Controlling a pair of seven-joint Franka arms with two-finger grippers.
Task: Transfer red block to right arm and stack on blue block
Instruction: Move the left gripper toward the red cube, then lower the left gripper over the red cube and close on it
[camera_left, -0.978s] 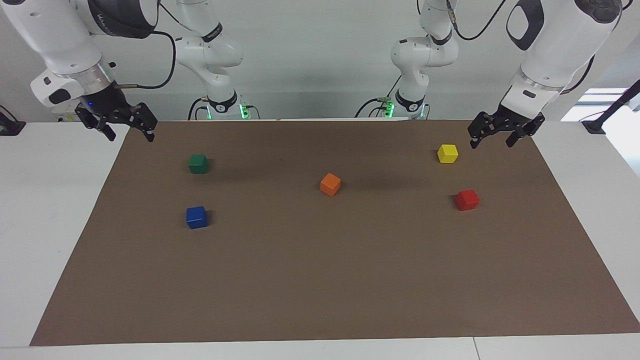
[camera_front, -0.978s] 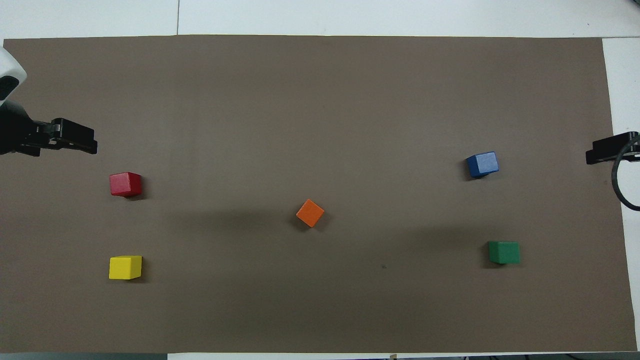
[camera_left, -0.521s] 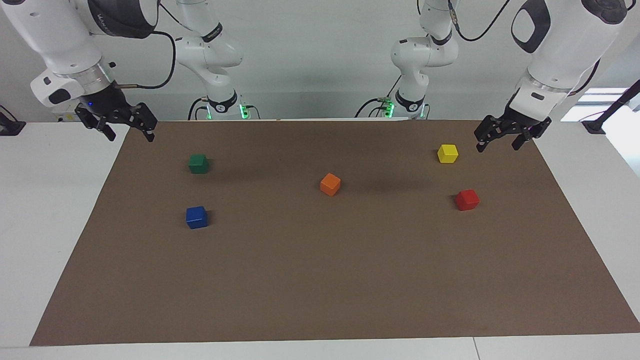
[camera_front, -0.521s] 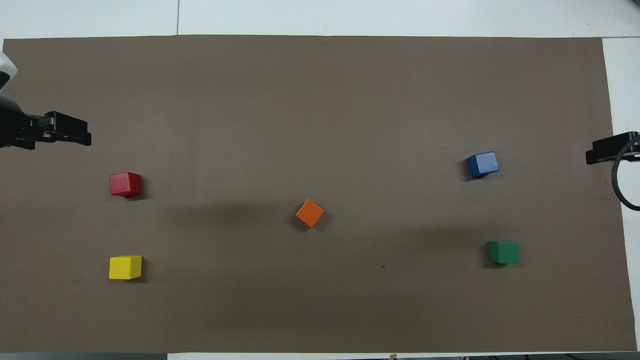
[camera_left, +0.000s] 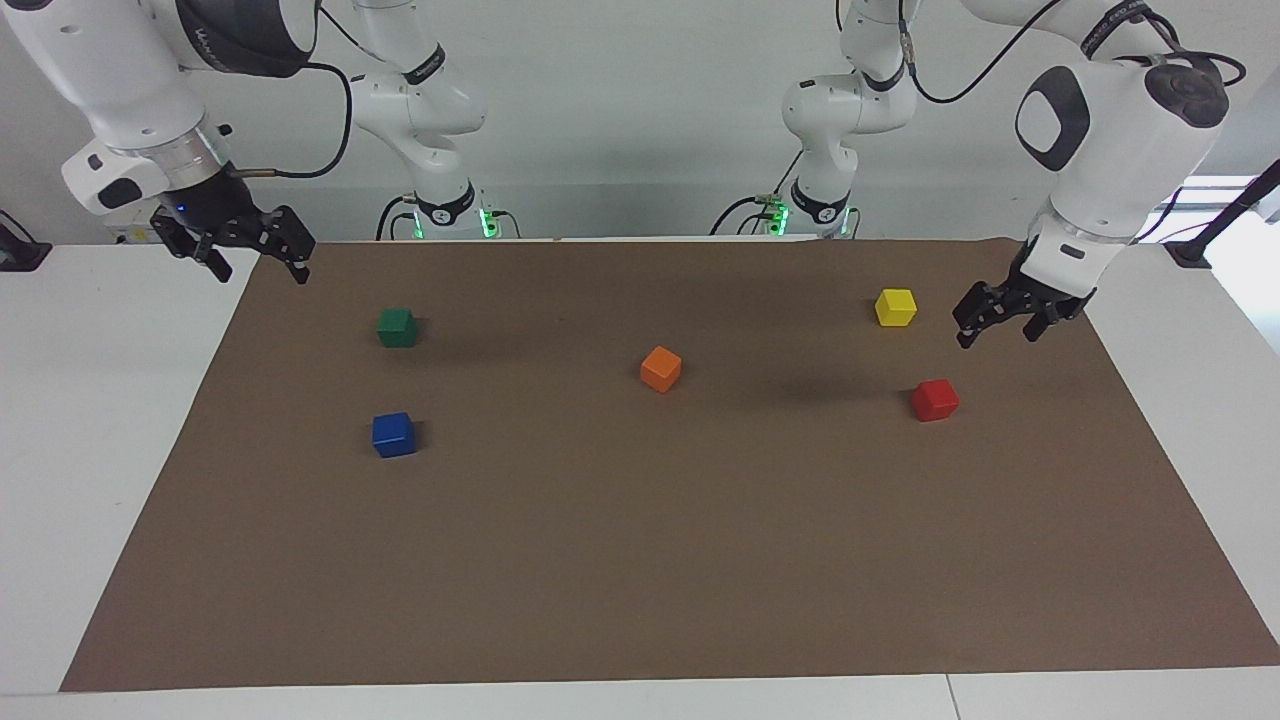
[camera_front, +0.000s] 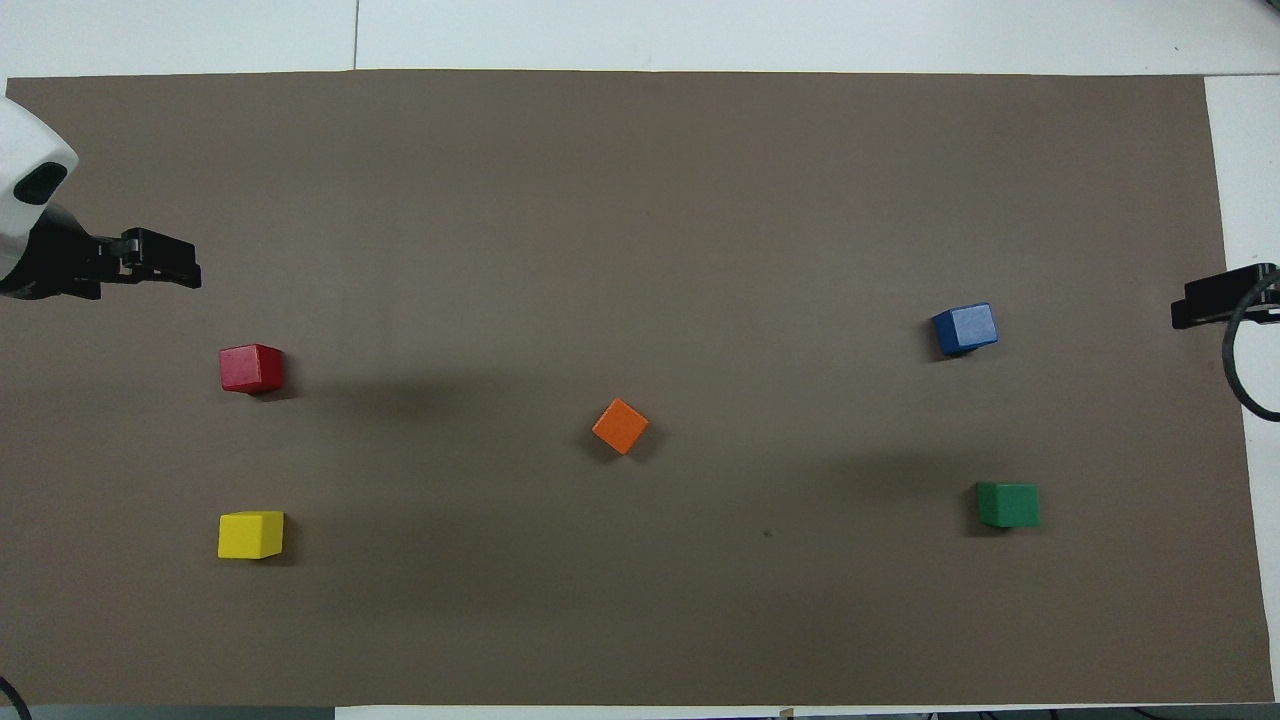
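Observation:
The red block (camera_left: 935, 399) sits on the brown mat toward the left arm's end of the table; it also shows in the overhead view (camera_front: 251, 368). The blue block (camera_left: 393, 434) sits toward the right arm's end, also in the overhead view (camera_front: 965, 328). My left gripper (camera_left: 1000, 328) is open and empty, raised over the mat past the red block, on the side away from the yellow cube, apart from both; it shows in the overhead view (camera_front: 180, 272). My right gripper (camera_left: 258, 262) is open and empty, waiting above the middle of the mat's right edge.
A yellow cube (camera_left: 895, 306) lies nearer to the robots than the red block. An orange cube (camera_left: 660, 368) sits mid-mat. A green cube (camera_left: 397, 326) lies nearer to the robots than the blue block. The brown mat (camera_left: 640, 560) covers most of the white table.
My left gripper has come down and away from the robots. The right arm and all cubes have not moved.

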